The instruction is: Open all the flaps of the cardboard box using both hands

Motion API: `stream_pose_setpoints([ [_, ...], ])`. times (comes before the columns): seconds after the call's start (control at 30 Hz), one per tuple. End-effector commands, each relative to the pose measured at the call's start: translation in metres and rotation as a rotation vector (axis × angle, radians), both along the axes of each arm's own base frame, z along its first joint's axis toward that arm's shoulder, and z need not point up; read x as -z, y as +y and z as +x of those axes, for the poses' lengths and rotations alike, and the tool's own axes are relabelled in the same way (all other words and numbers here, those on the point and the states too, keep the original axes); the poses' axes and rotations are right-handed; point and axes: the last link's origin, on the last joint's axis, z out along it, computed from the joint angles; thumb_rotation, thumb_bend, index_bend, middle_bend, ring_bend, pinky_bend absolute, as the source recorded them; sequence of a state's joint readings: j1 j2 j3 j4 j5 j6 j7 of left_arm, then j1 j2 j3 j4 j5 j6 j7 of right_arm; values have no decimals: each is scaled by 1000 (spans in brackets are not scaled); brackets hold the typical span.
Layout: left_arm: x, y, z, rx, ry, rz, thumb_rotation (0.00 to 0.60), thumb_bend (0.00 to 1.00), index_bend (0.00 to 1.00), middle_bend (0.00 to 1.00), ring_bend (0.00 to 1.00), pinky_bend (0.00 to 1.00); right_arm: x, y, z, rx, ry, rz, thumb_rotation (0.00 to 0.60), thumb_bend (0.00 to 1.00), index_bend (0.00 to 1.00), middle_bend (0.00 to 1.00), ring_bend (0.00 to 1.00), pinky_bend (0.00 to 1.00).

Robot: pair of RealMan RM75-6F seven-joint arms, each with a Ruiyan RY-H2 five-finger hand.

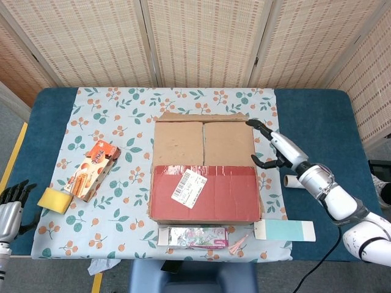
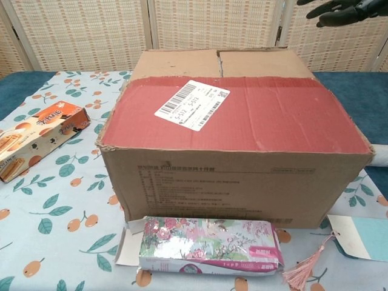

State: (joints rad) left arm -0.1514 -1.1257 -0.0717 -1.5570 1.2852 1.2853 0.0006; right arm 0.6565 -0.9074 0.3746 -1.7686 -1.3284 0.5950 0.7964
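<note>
The cardboard box (image 1: 204, 171) (image 2: 236, 151) stands mid-table on the floral cloth. Its red front flap (image 1: 204, 192) with a white label lies shut over the top. Behind it the two brown inner flaps (image 1: 204, 143) lie flat and closed. Only a thin strip of the back flap (image 1: 201, 114) shows, folded away behind the box. My right hand (image 1: 274, 148) (image 2: 339, 9) hovers just off the box's right top edge, fingers spread and holding nothing. My left hand (image 1: 11, 204) sits at the table's near left corner, empty, far from the box.
An orange biscuit box (image 1: 91, 168) and a yellow sponge (image 1: 55, 200) lie left of the box. In front of it lie a floral packet (image 2: 209, 242) and a pink tassel (image 2: 306, 267). A teal card (image 1: 284, 230) and a white roll (image 1: 292, 180) lie to the right.
</note>
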Motion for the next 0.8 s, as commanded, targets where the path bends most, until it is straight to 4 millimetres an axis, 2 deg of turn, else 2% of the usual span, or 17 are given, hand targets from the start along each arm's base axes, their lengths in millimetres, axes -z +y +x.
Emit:
stream_pose_setpoints([
  [0.03,0,0,1,4,-1,2,600,493,134,89,0,0,2,8,-7,45,-45,129,600,511,45,13,49,2],
  [0.13,-1,0,0,5,-4,5,600,493,132,90,0,0,3,8,-9,55,-79,160,600,512,49,47,94,56],
  [0.4,0,0,0,6,-4,0,600,493,135,91,2,0,5,4,-18,59,-120,231,600,511,67,77,122,159],
  [0.8,0,1,-2,-3,-7,-4,600,493,135,91,5,0,11,-1,-26,56,-134,288,600,511,67,78,122,182],
])
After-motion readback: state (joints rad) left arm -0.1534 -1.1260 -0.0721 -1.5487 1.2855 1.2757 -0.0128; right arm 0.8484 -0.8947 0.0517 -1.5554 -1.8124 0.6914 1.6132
